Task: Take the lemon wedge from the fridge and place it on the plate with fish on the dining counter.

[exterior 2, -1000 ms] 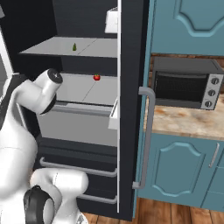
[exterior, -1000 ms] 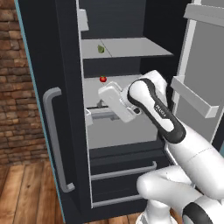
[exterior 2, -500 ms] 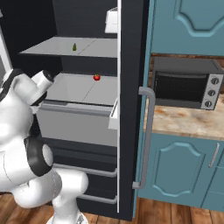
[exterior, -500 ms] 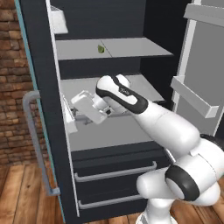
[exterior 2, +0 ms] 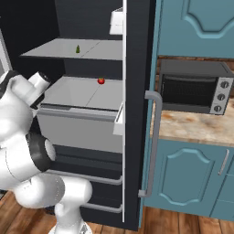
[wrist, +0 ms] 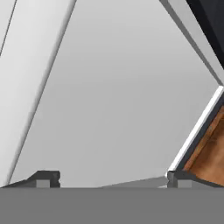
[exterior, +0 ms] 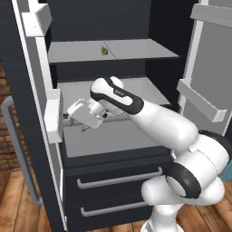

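Left base view: my gripper [exterior: 83, 118], fingers spread and holding nothing, hangs at the middle shelf. A tiny yellowish-green pointed lemon wedge [exterior: 104, 51] sits on the fridge [exterior: 27, 149] upper shelf.

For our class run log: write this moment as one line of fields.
fridge: open | lemon wedge: upper shelf, untouched | pincer: open, empty, below that shelf

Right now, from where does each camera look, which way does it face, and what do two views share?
Left base view: behind the arm's left, facing the open fridge; the arm and open pincer show.
Right base view: behind its right, facing the fridge and toaster oven; the arm shows.
Hand view: on the hand, facing a grey fridge surface; fingertips show.
Both base views share the lemon wedge.
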